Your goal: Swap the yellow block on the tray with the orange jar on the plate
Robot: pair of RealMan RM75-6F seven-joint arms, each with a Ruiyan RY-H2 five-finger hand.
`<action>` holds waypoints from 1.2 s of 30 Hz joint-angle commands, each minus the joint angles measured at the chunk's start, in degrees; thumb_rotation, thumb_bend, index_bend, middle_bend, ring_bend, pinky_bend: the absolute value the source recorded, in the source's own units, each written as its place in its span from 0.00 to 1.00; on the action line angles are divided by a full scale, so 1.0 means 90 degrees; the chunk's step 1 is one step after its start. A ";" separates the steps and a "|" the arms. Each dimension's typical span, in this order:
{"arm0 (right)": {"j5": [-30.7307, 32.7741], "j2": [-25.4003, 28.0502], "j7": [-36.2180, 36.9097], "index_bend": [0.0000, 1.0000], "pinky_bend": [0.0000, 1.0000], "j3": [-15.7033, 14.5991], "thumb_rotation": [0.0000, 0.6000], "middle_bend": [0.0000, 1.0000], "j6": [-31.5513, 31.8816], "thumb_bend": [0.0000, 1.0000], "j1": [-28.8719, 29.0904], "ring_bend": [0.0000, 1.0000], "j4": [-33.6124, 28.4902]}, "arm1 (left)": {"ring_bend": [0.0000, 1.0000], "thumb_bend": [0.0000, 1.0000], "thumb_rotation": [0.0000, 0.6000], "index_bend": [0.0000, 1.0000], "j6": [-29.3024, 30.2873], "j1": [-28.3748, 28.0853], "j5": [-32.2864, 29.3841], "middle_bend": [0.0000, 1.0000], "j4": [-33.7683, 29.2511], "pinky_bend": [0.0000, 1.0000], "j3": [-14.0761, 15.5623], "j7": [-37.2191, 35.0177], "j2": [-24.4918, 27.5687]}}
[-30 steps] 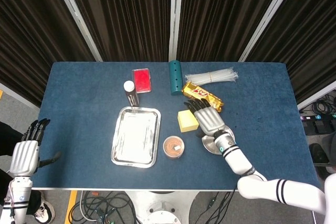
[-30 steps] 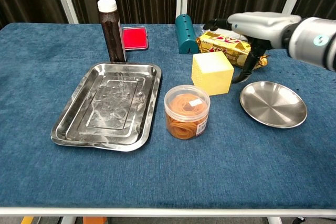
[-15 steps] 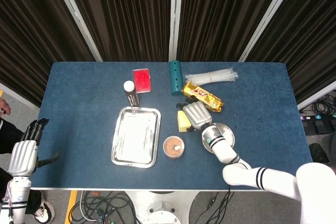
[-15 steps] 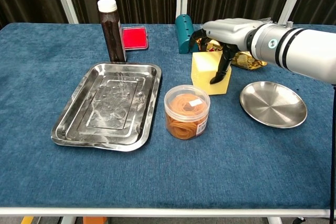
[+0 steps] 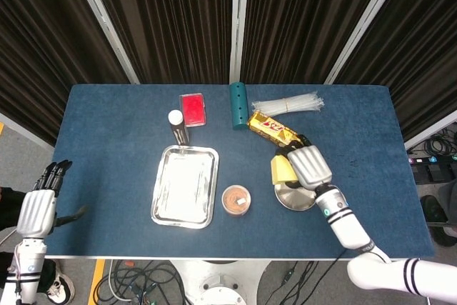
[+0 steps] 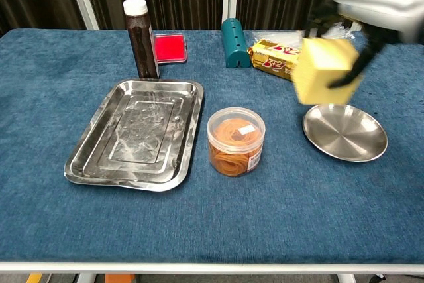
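Right hand [image 6: 371, 11], fingers clamped on yellow block [image 6: 326, 71], above plate [image 6: 344, 132] near table's right front. Orange jar [image 6: 236, 141] beside empty tray [image 6: 136, 134]. Left hand [image 5: 39, 205] off table's left edge, fingers apart.

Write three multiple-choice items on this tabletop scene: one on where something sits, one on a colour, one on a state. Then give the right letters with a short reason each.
1. Where does the orange jar stand?
A. on the tray
B. on the table between the tray and the plate
C. on the plate

2. What colour is the cap of the dark bottle?
A. white
B. red
C. green

3. What is the state of the yellow block?
A. resting on the tray
B. lying on the table
C. held up in the right hand

Answers:
1 B, the jar stands on the blue cloth between the two metal dishes.
2 A, the chest view shows a white cap.
3 C, the right hand grips the block in the air, above the plate's far left edge.
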 commanded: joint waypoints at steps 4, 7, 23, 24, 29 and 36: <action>-0.0045 -0.0031 0.0185 0.43 0.10 -0.0381 1.00 0.58 0.0178 0.15 -0.0470 0.23 0.0200 | 0.00 0.12 1.00 0.08 -0.0024 -0.0009 0.0001 0.05 0.0028 0.17 0.0005 0.0035 -0.0027; -0.0078 -0.0165 0.0347 0.42 0.10 -0.0386 1.00 0.57 0.0106 0.15 -0.0524 0.22 0.0410 | 0.00 0.12 1.00 0.08 -0.0035 -0.0013 -0.0020 0.05 0.0061 0.17 -0.0007 0.0051 -0.0049; 0.0273 -0.0206 0.0142 0.03 0.00 -0.0262 1.00 0.13 -0.0353 0.00 -0.0470 0.00 0.0418 | 0.00 0.13 1.00 0.08 -0.0150 -0.0050 -0.0074 0.05 0.0203 0.17 -0.0020 -0.0003 -0.0113; 0.0291 -0.0162 0.0152 0.01 0.00 -0.0250 1.00 0.09 -0.0369 0.00 -0.0471 0.00 0.0364 | 0.00 0.13 1.00 0.08 -0.0150 -0.0056 -0.0058 0.05 0.0194 0.17 -0.0018 0.0002 -0.0108; 0.0139 0.0109 0.0318 0.00 0.00 -0.0205 1.00 0.03 -0.0256 0.00 -0.0563 0.00 0.0043 | 0.00 0.13 1.00 0.08 -0.0179 -0.0107 0.0034 0.05 0.0097 0.17 -0.0010 0.0041 -0.0049; -0.0771 0.0840 0.1140 0.00 0.00 0.0146 1.00 0.02 0.1074 0.00 -0.1173 0.00 -0.0463 | 0.00 0.12 1.00 0.08 -0.0710 -0.0659 0.0520 0.05 -0.0365 0.17 -0.0052 0.0126 0.0226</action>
